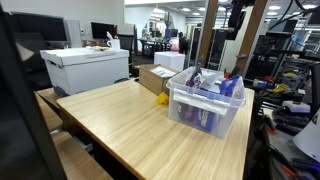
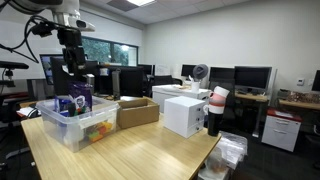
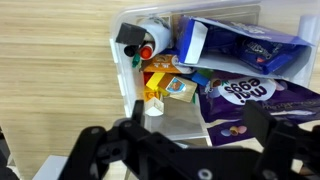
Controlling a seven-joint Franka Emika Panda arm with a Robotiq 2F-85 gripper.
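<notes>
My gripper (image 3: 195, 135) is open and empty, its two black fingers spread wide. It hangs above a clear plastic bin (image 3: 130, 80) on a light wooden table. The bin holds a purple snack bag (image 3: 240, 95), a blue bag (image 3: 240, 45), small yellow and orange boxes (image 3: 170, 88) and a white marker (image 3: 140, 40). In both exterior views the gripper (image 1: 236, 25) (image 2: 70, 70) is well above the bin (image 1: 205, 105) (image 2: 75, 125), touching nothing.
A small yellow object (image 1: 162, 99) lies on the table beside the bin. An open cardboard box (image 1: 155, 78) (image 2: 137, 112) and a white box (image 1: 85, 68) (image 2: 185, 115) stand on the table. Desks and monitors fill the background.
</notes>
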